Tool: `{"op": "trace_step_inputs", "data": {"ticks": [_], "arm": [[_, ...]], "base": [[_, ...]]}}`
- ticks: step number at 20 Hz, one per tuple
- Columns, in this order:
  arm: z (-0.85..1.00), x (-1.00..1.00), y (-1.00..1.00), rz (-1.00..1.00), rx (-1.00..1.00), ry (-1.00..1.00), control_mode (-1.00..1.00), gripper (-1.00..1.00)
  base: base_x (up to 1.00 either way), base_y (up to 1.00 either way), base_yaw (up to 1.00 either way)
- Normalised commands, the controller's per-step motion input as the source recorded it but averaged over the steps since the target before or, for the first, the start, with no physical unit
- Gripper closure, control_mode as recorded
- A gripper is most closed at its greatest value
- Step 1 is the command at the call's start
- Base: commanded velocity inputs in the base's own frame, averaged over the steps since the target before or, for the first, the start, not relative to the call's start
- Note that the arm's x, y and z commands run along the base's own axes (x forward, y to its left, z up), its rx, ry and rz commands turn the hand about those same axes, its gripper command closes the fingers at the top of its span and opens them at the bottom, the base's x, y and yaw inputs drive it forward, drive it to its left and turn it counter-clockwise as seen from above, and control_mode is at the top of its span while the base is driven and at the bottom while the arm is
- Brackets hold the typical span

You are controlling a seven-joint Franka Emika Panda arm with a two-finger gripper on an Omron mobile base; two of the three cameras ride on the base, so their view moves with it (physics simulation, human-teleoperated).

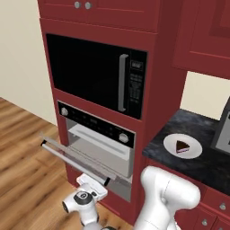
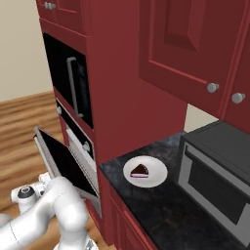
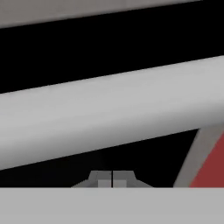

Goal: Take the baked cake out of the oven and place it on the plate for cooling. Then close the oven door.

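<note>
Red kitchen cabinets, dark speckled counter [image 2: 161,205], wood floor. Cake [image 1: 182,146]: small dark wedge with pink layer, lying on the white plate [image 1: 193,152] on the counter, right of the oven [image 1: 96,146]. Oven door [image 1: 74,159]: lowered, partly open, pale interior visible above it. Door handle [image 3: 109,109]: long silver bar, crossing close in front of the hand camera. Gripper [image 3: 112,179]: below the door's outer edge, fingertips pressed together, holding nothing. Black microwave [image 1: 96,74]: built in above the oven.
</note>
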Motion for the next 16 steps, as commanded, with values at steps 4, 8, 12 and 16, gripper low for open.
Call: {"op": "trace_step_inputs", "data": {"ticks": [4,8,12,16], "arm": [[0.8,0.63,-1.0,-0.08,0.01,-0.28,-1.0,1.0],[0.77,0.77,-1.0,-0.06,0.04,-0.2,-1.0,1.0],[0.53,0.76,-1.0,-0.05,0.03,-0.15,-1.0,1.0],[0.36,0.87,-1.0,-0.05,0.05,-0.07,-1.0,1.0]], "base": [[0.0,0.0,0.0],[0.0,0.0,0.0],[0.0,0.0,0.0],[0.0,0.0,0.0]]}}
